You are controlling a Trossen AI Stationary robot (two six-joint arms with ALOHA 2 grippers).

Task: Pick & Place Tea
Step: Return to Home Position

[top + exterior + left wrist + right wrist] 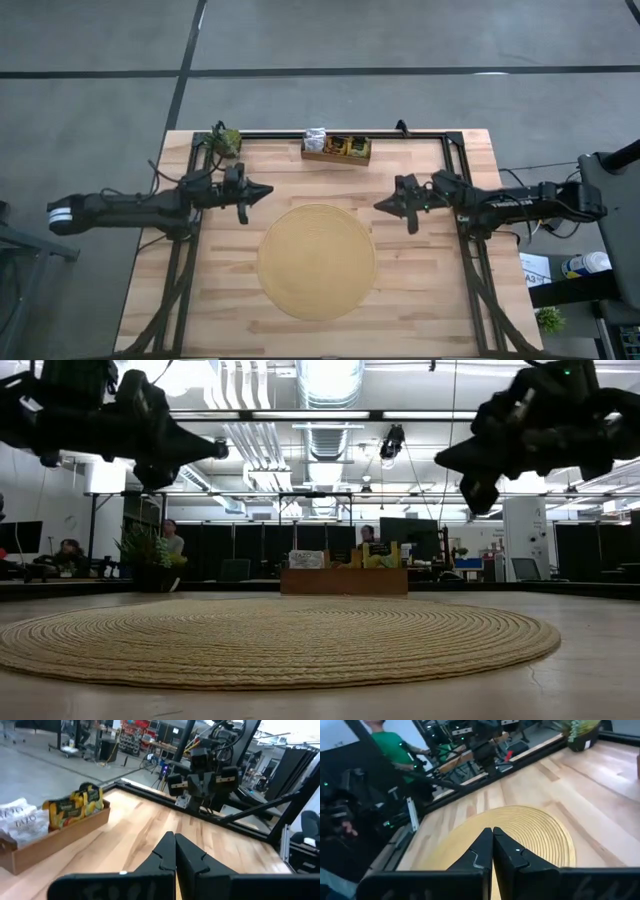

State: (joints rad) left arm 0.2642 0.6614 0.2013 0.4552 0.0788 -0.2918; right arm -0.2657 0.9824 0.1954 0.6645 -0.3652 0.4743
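Tea (341, 146) in tray (335, 158), well apart from left claw (266, 189)

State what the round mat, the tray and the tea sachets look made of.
Round mat: coiled natural fibre, perhaps jute, matte; concentric rope ridges.
Tray: plain brown wood, matte; flat boards.
Tea sachets: probably coated paper or foil; slight sheen.

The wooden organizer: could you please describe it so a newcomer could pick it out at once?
On the wooden table, look past the big round woven mat to the far edge. The low brown wooden organizer sits near its middle. Unlike the potted plant to its left, it is a box holding white and yellow tea bags.
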